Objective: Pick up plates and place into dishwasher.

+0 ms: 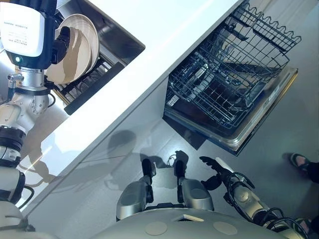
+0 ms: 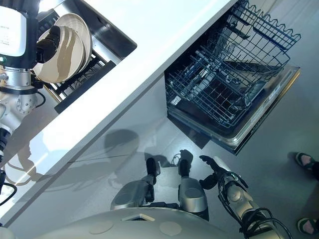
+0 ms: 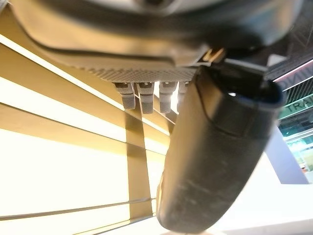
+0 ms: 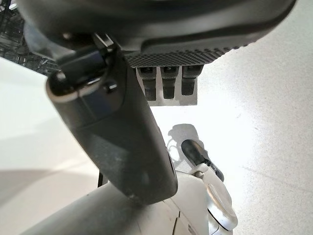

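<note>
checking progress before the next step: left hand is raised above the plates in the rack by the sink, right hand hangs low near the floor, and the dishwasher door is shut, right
Not quite: the dishwasher is open, its door dropped down and the wire rack pulled out, as the left eye view shows. The rest holds: the left hand is raised above the plates in the rack by the sink, and the right hand hangs low near the floor.

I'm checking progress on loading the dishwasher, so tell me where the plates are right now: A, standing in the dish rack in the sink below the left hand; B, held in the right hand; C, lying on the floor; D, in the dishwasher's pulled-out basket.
A: the plates stand in the dish rack, with the left hand raised above them; the dishwasher basket holds no plates.
</note>
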